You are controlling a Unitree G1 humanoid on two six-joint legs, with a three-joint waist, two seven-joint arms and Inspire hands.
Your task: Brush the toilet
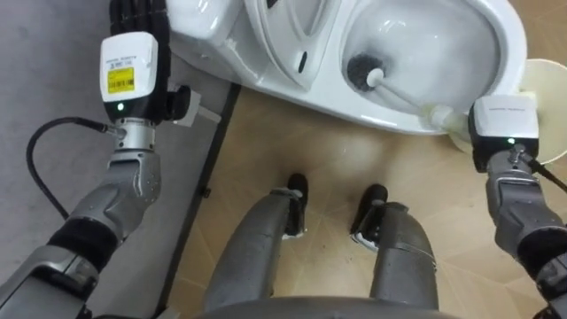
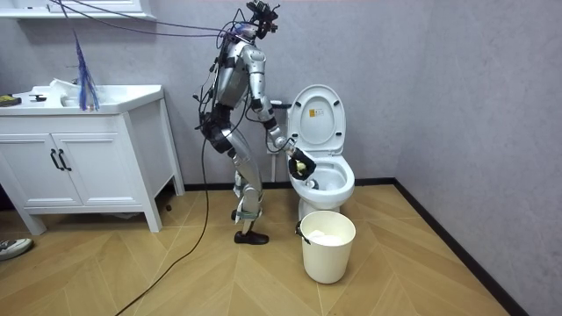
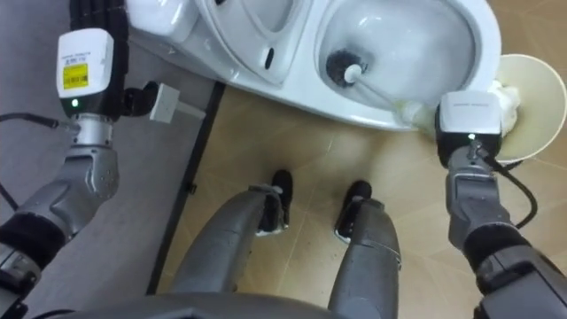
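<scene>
Looking down, I find my right hand (image 1: pixel 503 120) over the white-handled, dark-headed toilet brush (image 1: pixel 365 73) in the white ceramic toilet bowl (image 1: pixel 337 102); whether it grips, I cannot tell. My left hand (image 1: pixel 133 71) is straight-fingered, tips cut off.

Yellow label (image 1: pixel 121 80): on the white box at the back of the left hand (image 1: pixel 135 35). It carries several lines of dark print and a code-like block, all too small to make out.
White box on the right hand (image 1: pixel 502 124): one thin line of grey print (image 1: pixel 502 104) runs along its upper edge, and no letter of it can be made out.
Readable text: none, since every mark is too fine to tell letters or numbers.
</scene>
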